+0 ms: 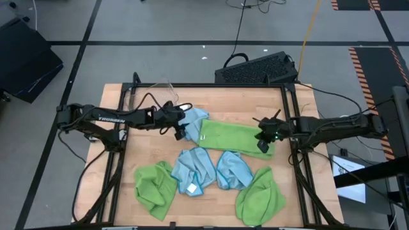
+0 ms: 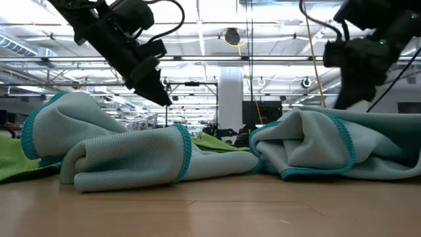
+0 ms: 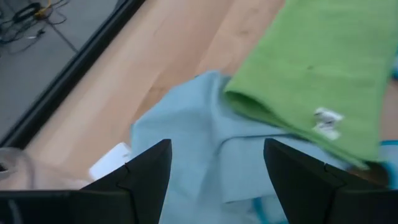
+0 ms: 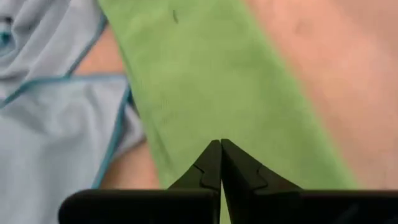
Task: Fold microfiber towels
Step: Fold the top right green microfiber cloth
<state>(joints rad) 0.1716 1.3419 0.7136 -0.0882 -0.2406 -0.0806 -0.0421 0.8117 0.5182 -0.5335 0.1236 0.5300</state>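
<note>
A green towel is laid out long and flat in the middle of the bench, folded once as it seems, with its white tag at the end near the left tool. That end lies over a blue towel. The next fold is probably to be made across the length, so the two ends should be taken evenly and the edges brought together without dragging the blue towel below. The left tool is held well open above the blue towel, just beside the green end; nothing is gripped by it, and whether the cloth is touched cannot be told. The right tool is fully closed over the other end of the green towel; no cloth is seen between its tips, so it appears to press or hover only. Near the front edge, two more blue towels and two green ones are lying crumpled, not yet folded.
</note>
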